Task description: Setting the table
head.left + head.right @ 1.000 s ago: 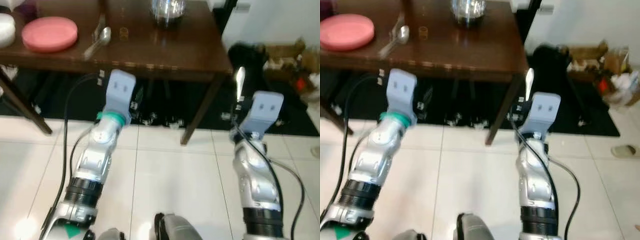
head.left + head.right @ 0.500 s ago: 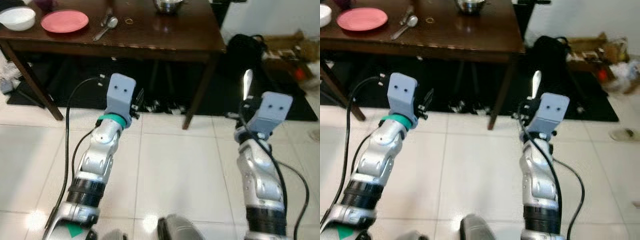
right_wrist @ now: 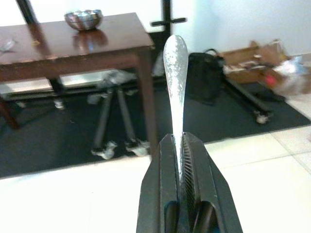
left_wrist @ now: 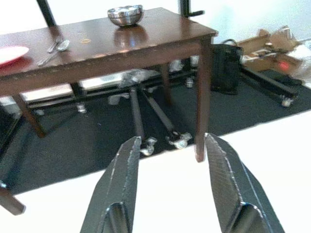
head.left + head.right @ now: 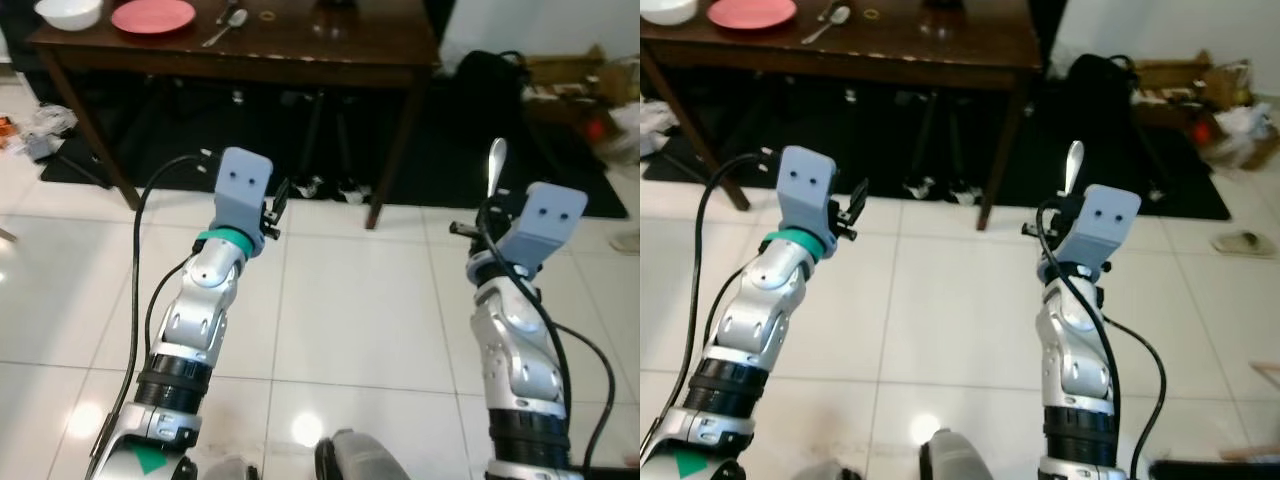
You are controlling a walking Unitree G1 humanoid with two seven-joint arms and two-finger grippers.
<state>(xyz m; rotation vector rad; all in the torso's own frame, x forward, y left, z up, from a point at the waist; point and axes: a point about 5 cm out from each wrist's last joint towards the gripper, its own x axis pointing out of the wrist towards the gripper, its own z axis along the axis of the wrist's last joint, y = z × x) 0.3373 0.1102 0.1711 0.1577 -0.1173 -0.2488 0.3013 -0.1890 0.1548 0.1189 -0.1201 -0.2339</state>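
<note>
A dark wooden table (image 5: 330, 65) stands ahead across the tile floor. On its far left are a pink plate (image 5: 153, 15), a white bowl (image 5: 68, 12), and a spoon (image 5: 225, 22) beside a fork. A steel bowl (image 4: 125, 14) sits toward the table's right end. My right gripper (image 3: 181, 138) is shut on a slim silver utensil (image 3: 175, 73) that points forward, well short of the table. My left gripper (image 4: 172, 141) is raised at the same height, open, with nothing between its fingers.
Under the table are a black mat (image 5: 200, 150) and wheeled stand legs (image 4: 155, 126). A black bag (image 5: 490, 80) and cardboard clutter (image 5: 580, 80) lie right of the table. A slipper (image 5: 1240, 242) rests on the white tiles (image 5: 350, 320) at right.
The whole view has pulled back: the table has shrunk toward the top and more floor shows. Both arms keep their pose, and the right gripper still holds the utensil.
</note>
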